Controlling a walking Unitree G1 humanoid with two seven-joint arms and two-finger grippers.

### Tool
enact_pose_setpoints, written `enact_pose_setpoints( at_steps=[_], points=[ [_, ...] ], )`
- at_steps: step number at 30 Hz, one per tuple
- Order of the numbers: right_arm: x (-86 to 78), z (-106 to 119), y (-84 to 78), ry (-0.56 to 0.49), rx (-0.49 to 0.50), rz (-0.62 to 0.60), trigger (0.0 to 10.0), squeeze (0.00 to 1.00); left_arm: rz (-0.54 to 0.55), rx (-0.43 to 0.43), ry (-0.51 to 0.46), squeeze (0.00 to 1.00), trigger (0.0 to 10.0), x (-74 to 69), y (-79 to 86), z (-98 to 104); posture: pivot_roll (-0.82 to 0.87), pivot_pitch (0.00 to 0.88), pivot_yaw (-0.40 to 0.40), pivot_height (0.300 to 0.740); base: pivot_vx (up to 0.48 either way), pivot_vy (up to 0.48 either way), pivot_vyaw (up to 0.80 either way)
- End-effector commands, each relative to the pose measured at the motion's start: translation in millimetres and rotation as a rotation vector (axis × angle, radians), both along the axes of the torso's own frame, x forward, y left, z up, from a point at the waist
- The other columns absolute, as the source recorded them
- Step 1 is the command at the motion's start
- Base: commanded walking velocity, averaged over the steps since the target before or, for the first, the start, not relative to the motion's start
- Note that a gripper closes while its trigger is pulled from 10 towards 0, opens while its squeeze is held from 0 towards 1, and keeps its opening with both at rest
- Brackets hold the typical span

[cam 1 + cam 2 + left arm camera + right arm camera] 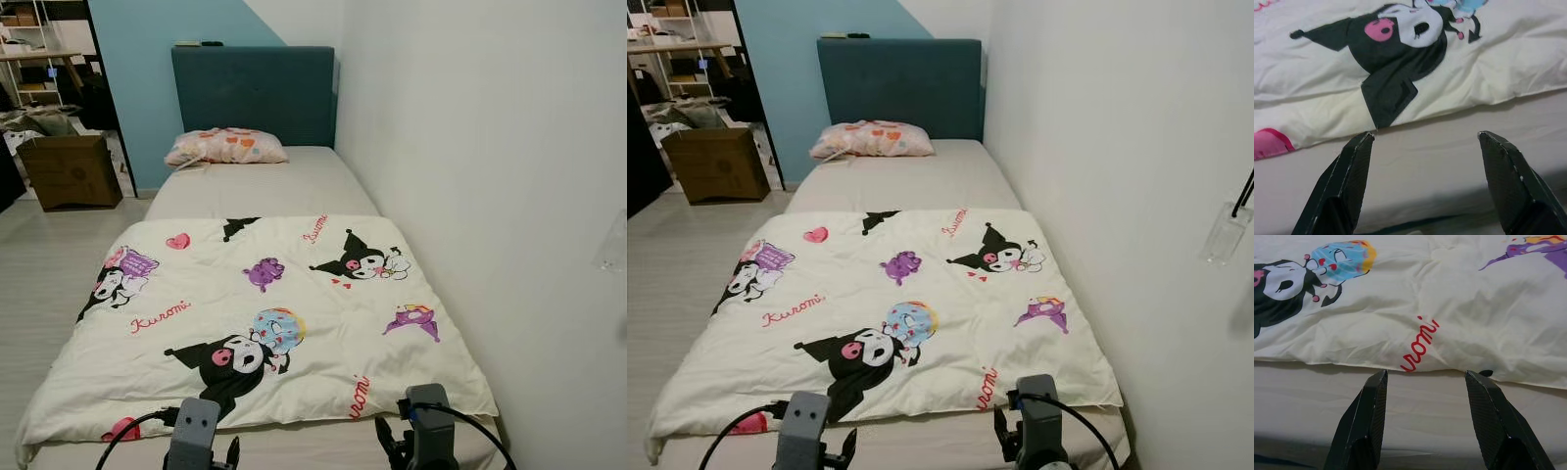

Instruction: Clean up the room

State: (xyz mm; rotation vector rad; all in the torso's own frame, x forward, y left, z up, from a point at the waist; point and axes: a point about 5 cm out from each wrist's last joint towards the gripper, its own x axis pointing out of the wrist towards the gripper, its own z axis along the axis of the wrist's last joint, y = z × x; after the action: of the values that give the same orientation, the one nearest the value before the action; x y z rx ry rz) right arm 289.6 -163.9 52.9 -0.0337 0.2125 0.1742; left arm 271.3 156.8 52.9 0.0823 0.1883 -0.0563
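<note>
A cream quilt (pixel 265 323) printed with cartoon figures lies spread over the lower part of a single bed (pixel 294 181). A patterned pillow (pixel 226 147) rests by the teal headboard (pixel 255 93). My left gripper (pixel 1422 152) is open, hovering over the bare sheet just short of the quilt's foot edge (pixel 1449 105). My right gripper (pixel 1425 387) is open too, over the sheet by the quilt's hem (pixel 1415 364) near its red lettering. Nothing sits between either pair of fingers. Both wrists (pixel 196 436) show at the foot of the bed.
A white wall (pixel 470 176) runs along the bed's right side. A cardboard box (pixel 71 171) stands on the pale floor (pixel 49 274) at the left, with a desk and shelves (pixel 29 59) behind it. A clear tag (pixel 1225 230) hangs at the right.
</note>
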Motion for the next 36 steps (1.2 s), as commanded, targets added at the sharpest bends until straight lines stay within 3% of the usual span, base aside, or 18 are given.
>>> enact_pose_setpoints(
  at_steps=[1, 10, 16, 27, 36],
  points=[
    [-1.4, -0.7, 4.0, 0.007, -0.019, 0.039, 10.0, 0.00, 0.020, 0.024, 0.000, 0.00, 10.0, -4.0, 6.1, -1.7, -0.01, 0.198, -0.061, 0.585, 0.000, 0.000, 0.00],
    [9.0, 12.1, 3.7, -0.023, -0.049, 0.100, 10.0, 0.00, 0.026, 0.034, -0.071, 0.00, 10.0, -1.9, 13.8, 17.6, 0.01, 0.263, -0.073, 0.585, 0.000, 0.000, 0.00],
    [31.7, 32.3, -3.5, -0.057, -0.094, 0.149, 10.0, 0.00, 0.009, 0.063, -0.095, 0.00, 10.0, -6.8, 19.4, 26.0, 0.01, 0.334, -0.081, 0.585, 0.000, 0.000, 0.00],
    [45.0, 43.9, -3.6, -0.076, -0.118, 0.196, 10.0, 0.00, -0.005, 0.106, -0.138, 0.00, 10.0, -5.0, 27.0, 42.4, 0.03, 0.404, -0.099, 0.566, 0.000, 0.000, 0.00],
    [53.4, 44.6, -0.4, -0.068, -0.175, 0.259, 10.0, 0.00, -0.077, 0.171, -0.164, 0.00, 10.0, 2.4, 34.1, 59.0, 0.05, 0.455, -0.086, 0.566, 0.000, 0.000, 0.00]
  ],
)
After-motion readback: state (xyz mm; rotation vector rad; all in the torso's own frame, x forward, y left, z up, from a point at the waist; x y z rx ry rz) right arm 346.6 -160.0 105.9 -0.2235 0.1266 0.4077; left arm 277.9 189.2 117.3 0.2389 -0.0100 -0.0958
